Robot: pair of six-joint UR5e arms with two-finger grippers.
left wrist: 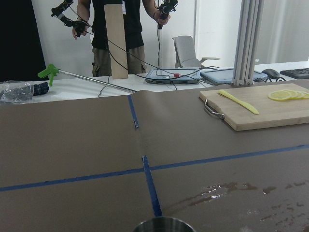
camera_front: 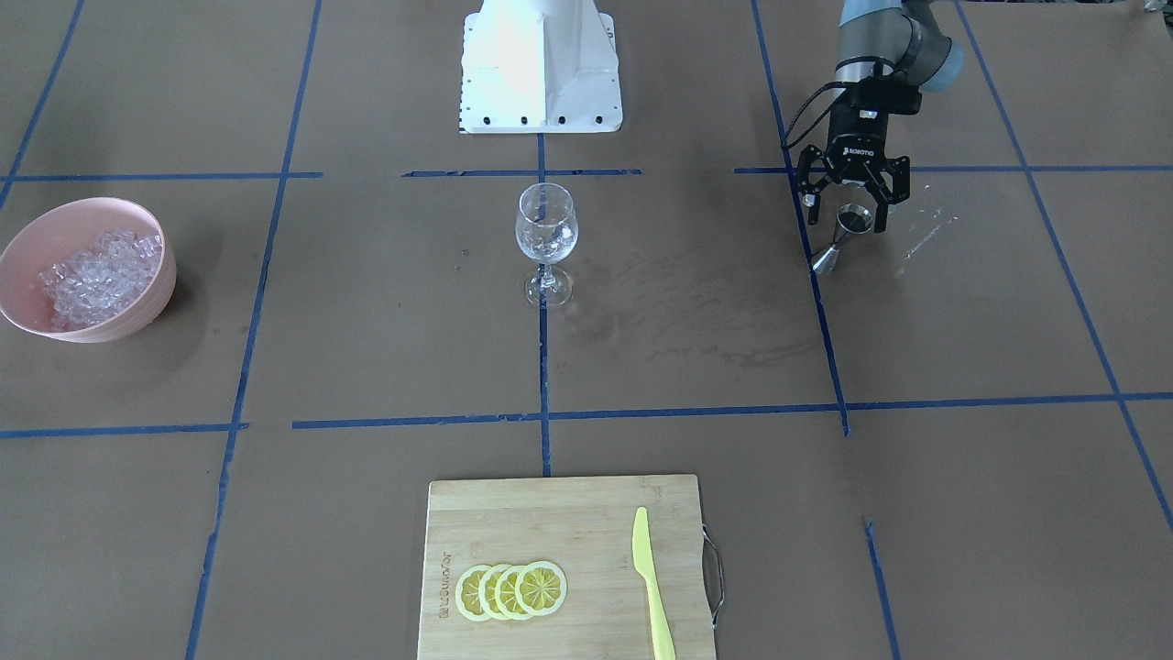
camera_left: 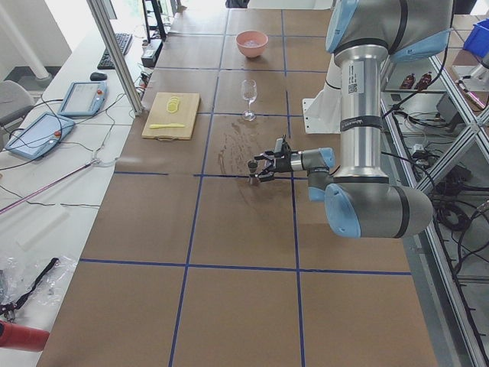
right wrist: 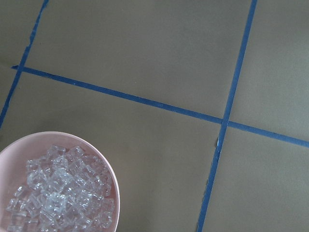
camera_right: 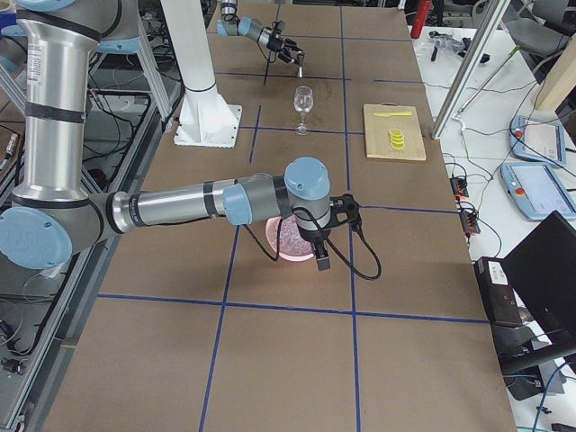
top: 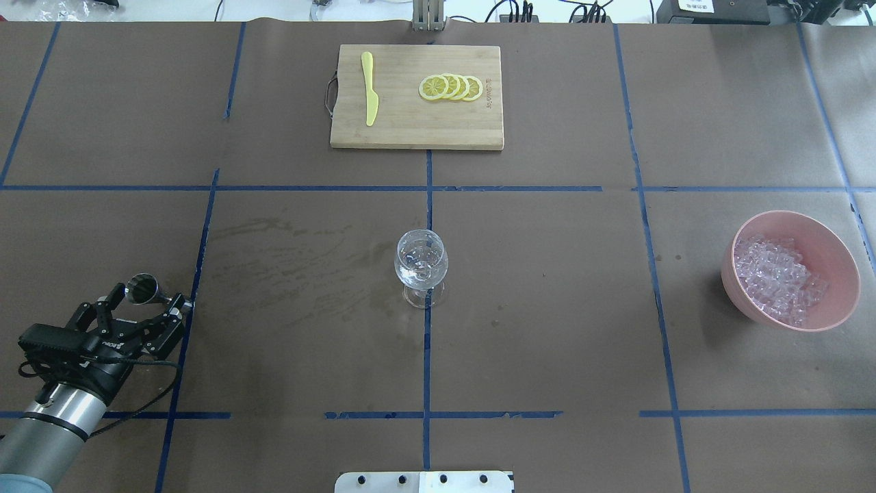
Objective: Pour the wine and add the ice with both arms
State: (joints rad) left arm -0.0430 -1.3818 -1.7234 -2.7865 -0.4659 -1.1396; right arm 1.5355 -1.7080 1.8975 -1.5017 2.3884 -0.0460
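Jigger (camera_front: 838,240): small steel double cone, light and slick; best gripped at its narrow waist. Any wine inside is hidden.
Left gripper (camera_front: 848,220): jaws spread either side of the jigger.
Ice (top: 777,277): slippery glassy cubes heaped in a pink bowl (top: 831,257).
Right gripper (camera_right: 321,255): over the bowl; its jaws are open.
Wine glass (top: 421,263): thin, fragile, at the table's centre.

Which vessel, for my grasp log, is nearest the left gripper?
The steel jigger, at the open left gripper; the wine glass stands centrally, the pink bowl beyond.
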